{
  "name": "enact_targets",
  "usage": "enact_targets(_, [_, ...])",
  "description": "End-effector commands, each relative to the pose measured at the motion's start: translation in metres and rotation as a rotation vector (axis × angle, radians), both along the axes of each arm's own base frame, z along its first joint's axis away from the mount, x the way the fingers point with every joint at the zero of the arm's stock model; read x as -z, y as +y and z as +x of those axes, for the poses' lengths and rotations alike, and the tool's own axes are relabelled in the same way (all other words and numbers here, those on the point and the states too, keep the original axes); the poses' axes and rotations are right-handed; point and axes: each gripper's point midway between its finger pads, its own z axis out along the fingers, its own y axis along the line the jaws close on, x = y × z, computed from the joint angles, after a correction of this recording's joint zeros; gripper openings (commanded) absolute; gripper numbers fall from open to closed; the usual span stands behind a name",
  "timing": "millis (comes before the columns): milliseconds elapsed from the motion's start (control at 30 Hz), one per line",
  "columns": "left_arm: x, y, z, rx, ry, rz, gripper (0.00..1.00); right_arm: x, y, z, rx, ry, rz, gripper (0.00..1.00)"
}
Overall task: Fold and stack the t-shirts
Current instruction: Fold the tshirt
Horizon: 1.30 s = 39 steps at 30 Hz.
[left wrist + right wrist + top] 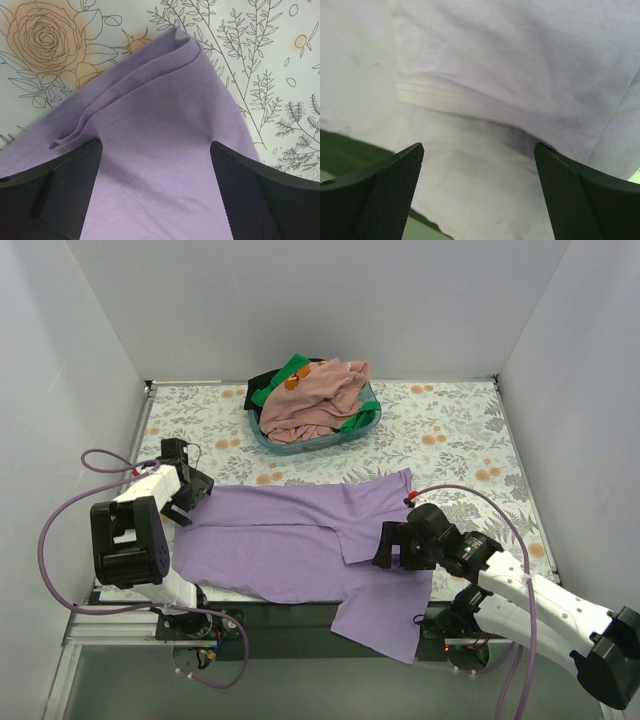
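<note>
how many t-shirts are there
4. The purple t-shirt lies spread on the table; the pink t-shirt, green t-shirt and black t-shirt are heaped in the basket, where more may be hidden.

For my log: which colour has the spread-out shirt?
The shirt is lavender purple; top external view.

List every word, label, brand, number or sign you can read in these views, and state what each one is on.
No readable text in any view.
lavender t-shirt: plain, no print or tag showing.
tablecloth: only flower and leaf drawings.
teal basket: no label visible.
left arm and right arm: no legible marking.
</note>
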Motion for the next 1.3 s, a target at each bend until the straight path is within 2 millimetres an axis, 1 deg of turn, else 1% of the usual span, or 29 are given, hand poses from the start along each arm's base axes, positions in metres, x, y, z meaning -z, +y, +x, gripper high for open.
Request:
enact_targets(0, [-0.016, 0.005, 0.005, -0.017, -0.028, 0.022, 0.9, -0.037, 0.017, 0.001, -0.052, -0.048, 0.107, 0.98])
enact_targets(67, [-0.021, 0.004, 0.006, -0.016, -0.043, 0.017, 0.9, -0.046, 0.019, 0.012, -0.055, -0.088, 0.087, 0.98])
enact_targets(100, [-0.027, 0.004, 0.009, -0.018, -0.061, 0.015, 0.9, -0.058, 0.019, 0.025, -0.045, -0.141, 0.069, 0.99])
enact_targets(133, [-0.032, 0.004, 0.011, -0.017, -0.069, 0.014, 0.9, -0.059, 0.018, 0.035, -0.035, -0.152, 0.033, 0.98])
enact_targets(200, [-0.044, 0.005, 0.018, -0.017, -0.096, 0.016, 0.9, -0.066, 0.008, 0.061, 0.031, -0.204, -0.04, 0.98])
enact_targets(233, [-0.048, 0.005, 0.021, -0.011, -0.102, 0.021, 0.9, -0.075, 0.01, 0.079, 0.022, -0.229, -0.074, 0.98])
enact_targets(267, [-0.052, 0.007, 0.021, -0.012, -0.099, 0.026, 0.9, -0.077, 0.009, 0.09, 0.027, -0.233, -0.093, 0.98])
enact_targets(300, [-0.06, 0.01, 0.025, -0.019, -0.109, 0.043, 0.91, -0.081, -0.001, 0.108, 0.067, -0.243, -0.115, 0.98])
enact_targets(333, [-0.062, 0.012, 0.025, -0.024, -0.107, 0.048, 0.91, -0.082, -0.003, 0.127, 0.069, -0.241, -0.154, 0.98])
enact_targets(367, [-0.064, 0.014, 0.027, -0.023, -0.111, 0.055, 0.94, -0.083, -0.016, 0.145, 0.113, -0.241, -0.178, 0.98])
enact_targets(400, [-0.068, 0.015, 0.031, -0.017, -0.124, 0.057, 0.94, -0.073, -0.02, 0.16, 0.12, -0.218, -0.207, 0.98])
enact_targets(433, [-0.065, 0.015, 0.033, -0.005, -0.119, 0.056, 0.94, -0.078, -0.021, 0.174, 0.104, -0.235, -0.204, 0.98])
enact_targets(467, [-0.064, 0.016, 0.036, 0.004, -0.118, 0.054, 0.94, -0.074, -0.026, 0.184, 0.115, -0.218, -0.199, 0.98])
enact_targets(500, [-0.063, 0.017, 0.039, 0.006, -0.115, 0.05, 0.95, -0.071, -0.037, 0.198, 0.151, -0.202, -0.187, 0.98])
enact_targets(533, [-0.065, 0.014, 0.046, 0.018, -0.123, 0.034, 0.95, -0.06, -0.037, 0.211, 0.141, -0.187, -0.178, 0.93])
enact_targets(600, [-0.055, 0.014, 0.054, 0.051, -0.101, 0.027, 0.96, -0.062, -0.036, 0.23, 0.105, -0.192, -0.128, 0.79])
enact_targets(633, [-0.054, 0.016, 0.058, 0.055, -0.098, 0.034, 0.97, -0.052, -0.036, 0.24, 0.097, -0.182, -0.134, 0.77])
enact_targets(667, [-0.056, 0.019, 0.065, 0.058, -0.104, 0.045, 0.97, -0.049, -0.04, 0.248, 0.101, -0.188, -0.15, 0.75])
enact_targets(700, [-0.049, 0.02, 0.067, 0.063, -0.085, 0.041, 0.97, -0.052, -0.044, 0.259, 0.106, -0.206, -0.163, 0.73])
enact_targets(733, [-0.047, 0.019, 0.07, 0.07, -0.083, 0.039, 0.97, -0.04, -0.046, 0.265, 0.104, -0.183, -0.174, 0.72])
enact_targets(767, [-0.046, 0.019, 0.076, 0.075, -0.084, 0.031, 0.97, -0.038, -0.045, 0.269, 0.097, -0.175, -0.164, 0.71])
enact_targets(800, [-0.037, 0.02, 0.075, 0.073, -0.055, 0.028, 0.95, -0.038, -0.046, 0.276, 0.098, -0.176, -0.148, 0.67])
enact_targets(833, [-0.031, 0.02, 0.075, 0.071, -0.037, 0.025, 0.9, -0.028, -0.044, 0.278, 0.087, -0.153, -0.144, 0.65])
enact_targets(933, [-0.015, 0.028, 0.069, 0.047, 0.024, 0.05, 0.86, -0.017, -0.041, 0.284, 0.071, -0.134, -0.133, 0.64])
enact_targets(1033, [0.002, 0.033, 0.059, 0.023, 0.082, 0.046, 0.78, -0.005, -0.039, 0.284, 0.06, -0.113, -0.128, 0.61])
enact_targets(1133, [0.018, 0.032, 0.048, 0.018, 0.123, 0.036, 0.67, 0.007, -0.04, 0.28, 0.06, -0.088, -0.134, 0.56])
enact_targets(1167, [0.022, 0.031, 0.046, 0.014, 0.126, 0.034, 0.63, 0.011, -0.044, 0.278, 0.073, -0.079, -0.155, 0.54])
enact_targets(1233, [0.03, 0.027, 0.041, 0.019, 0.141, 0.015, 0.5, 0.018, -0.051, 0.278, 0.092, -0.074, -0.19, 0.5])
enact_targets(1267, [0.032, 0.027, 0.043, 0.024, 0.132, 0.01, 0.4, 0.019, -0.052, 0.279, 0.094, -0.074, -0.197, 0.47])
